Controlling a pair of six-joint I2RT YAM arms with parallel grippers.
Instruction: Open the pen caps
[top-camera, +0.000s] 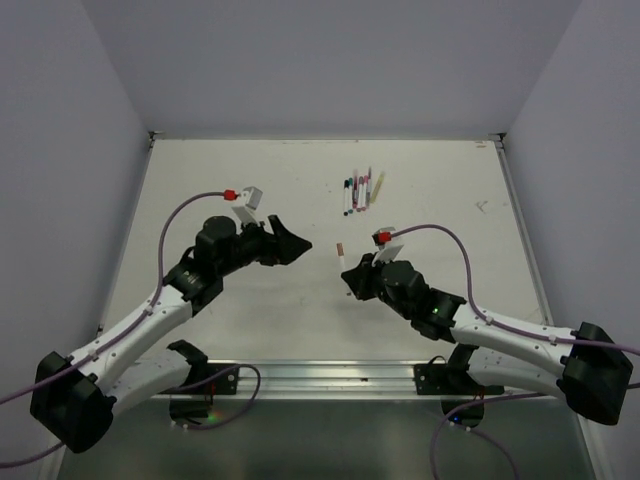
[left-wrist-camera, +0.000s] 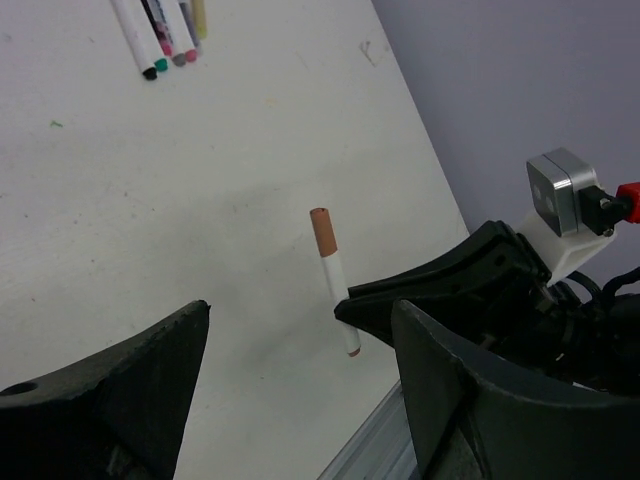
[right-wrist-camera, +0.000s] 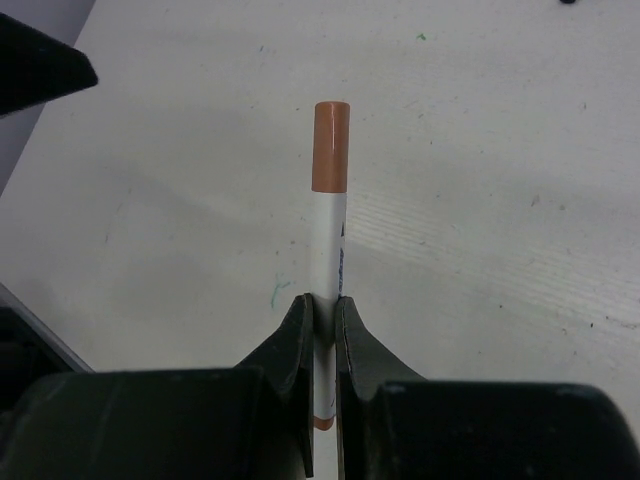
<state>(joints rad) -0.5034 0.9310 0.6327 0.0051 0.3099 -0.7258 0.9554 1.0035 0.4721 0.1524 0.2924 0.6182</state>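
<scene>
The right gripper (right-wrist-camera: 323, 305) is squeezed tight on one pen (right-wrist-camera: 328, 240), and it holds the white middle part, not the top. I think it holds it low like that so the orange-brown cap (right-wrist-camera: 331, 146) sticks out free, with nothing in the way. The pen is lifted up off the table (top-camera: 230, 170), near the middle, and its cap points to the far side. The left gripper (top-camera: 300, 248) is just beside it on the left and is not touching it. Its two fingers (left-wrist-camera: 150, 370) are spread wide apart with nothing between them. From the left wrist view the cap (left-wrist-camera: 320, 232) shows right in the gap, so that hand looks lined up to come and grab it. My guess is that one hand keeps the pen steady so the other can pull the cap straight off. The cap is on the pen now, so this one is not open yet. The other pens (top-camera: 360, 190) lie close together in a little bunch on the far side of the table, a bit to the right, well away from both hands. They wait there for their turn, and I cannot tell for sure which of their coloured ends are caps
</scene>
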